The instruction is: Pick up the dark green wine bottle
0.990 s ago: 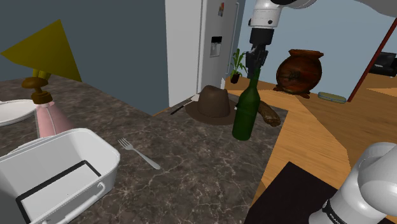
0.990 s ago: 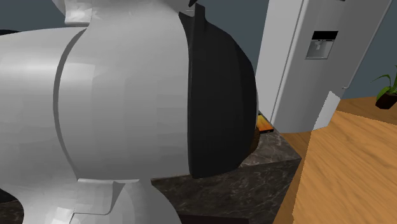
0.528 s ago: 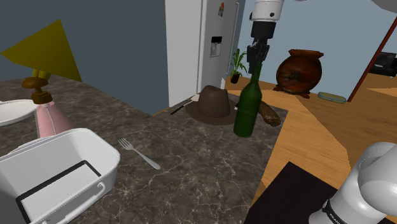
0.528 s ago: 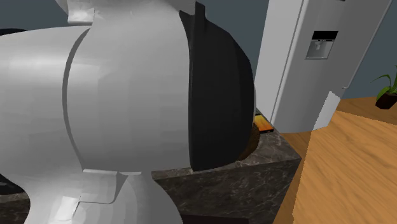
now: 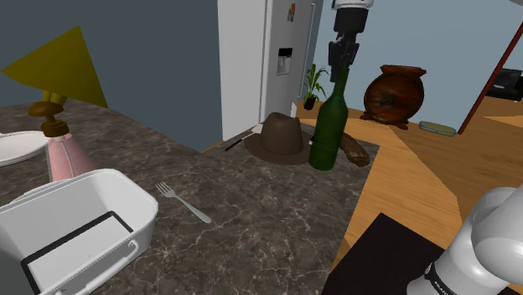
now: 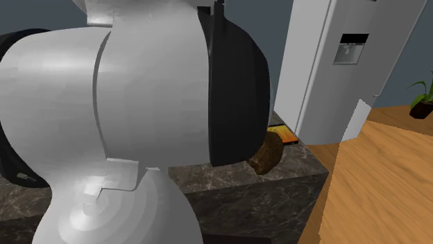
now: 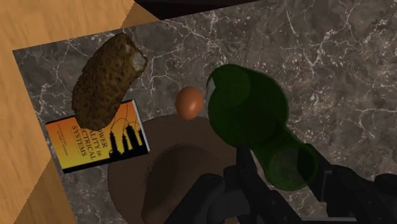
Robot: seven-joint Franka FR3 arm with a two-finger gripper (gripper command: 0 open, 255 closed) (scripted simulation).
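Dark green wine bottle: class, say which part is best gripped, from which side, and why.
The neck, from above. The wine bottle is upright, its neck slim enough for the pincer, its body much wider; the hat crowds one side.

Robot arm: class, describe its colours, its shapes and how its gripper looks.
The arm has smooth, rounded white shells joined by dark joints. Its gripper is all black, with two slim, blocky fingers.

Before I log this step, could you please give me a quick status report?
Gripper shut on wine bottle neck. Bottle upright. Brown hat and egg close beside its base.
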